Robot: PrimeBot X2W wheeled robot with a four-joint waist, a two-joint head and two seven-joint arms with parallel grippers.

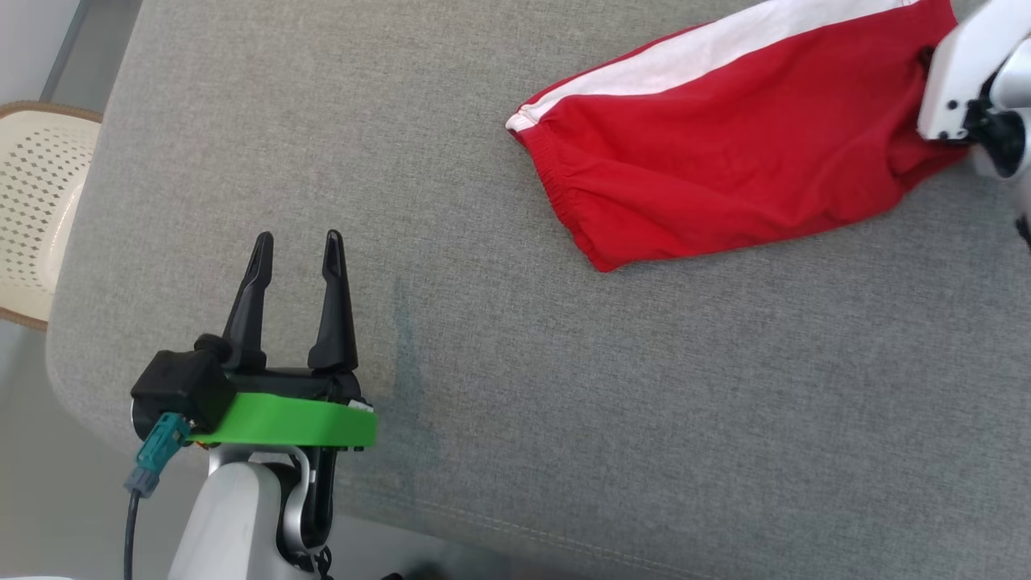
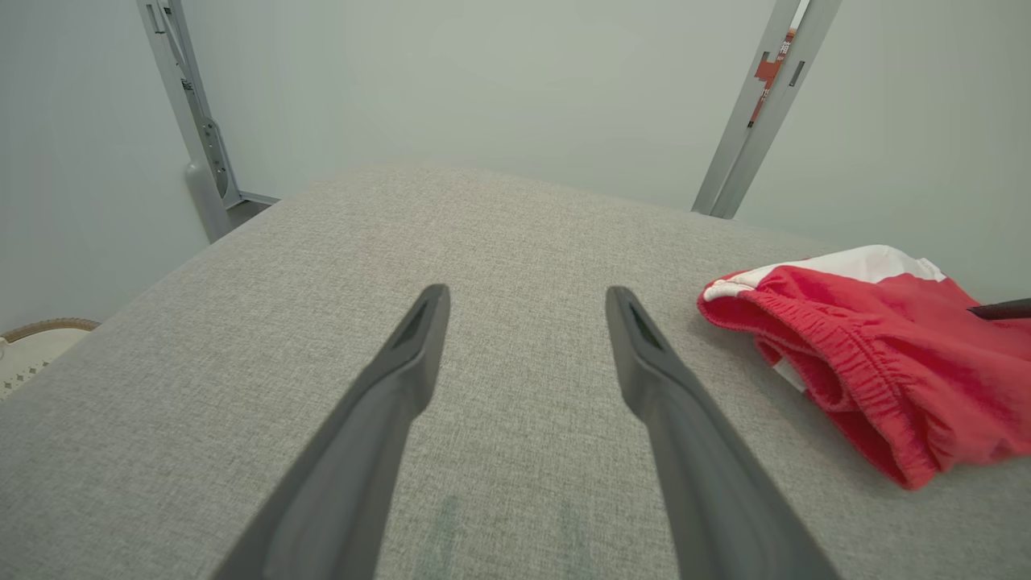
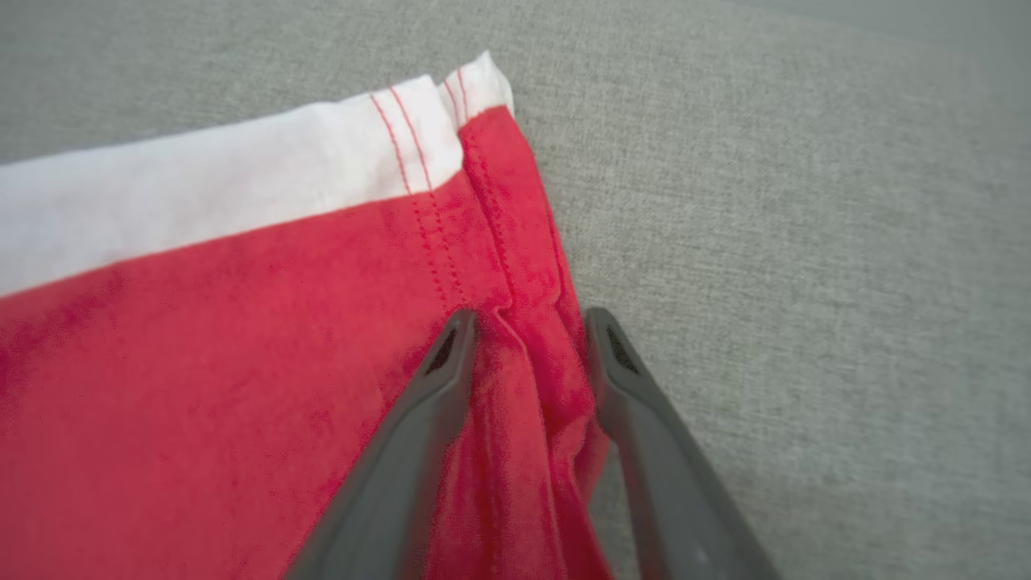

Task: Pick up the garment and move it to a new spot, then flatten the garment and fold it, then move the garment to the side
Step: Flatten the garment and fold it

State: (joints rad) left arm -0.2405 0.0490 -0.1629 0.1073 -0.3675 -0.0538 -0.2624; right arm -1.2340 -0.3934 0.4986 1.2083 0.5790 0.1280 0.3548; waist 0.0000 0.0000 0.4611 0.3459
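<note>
The garment (image 1: 725,153) is a pair of red shorts with a white side stripe, lying at the far right of the grey upholstered surface (image 1: 564,403). In the right wrist view my right gripper (image 3: 532,318) straddles the garment's (image 3: 242,362) hemmed edge. Its jaws are partly closed, with a raised fold of red cloth gathered between them. The pale right wrist (image 1: 966,72) covers that corner in the head view. My left gripper (image 1: 298,238) stands open over bare surface at the lower left, well apart from the garment (image 2: 886,362). Nothing lies between its fingers (image 2: 419,338).
A cream perforated chair (image 1: 40,209) stands off the surface's left edge. Grey metal posts (image 2: 757,105) rise against the pale wall behind the surface. The surface's front edge runs just below my left wrist.
</note>
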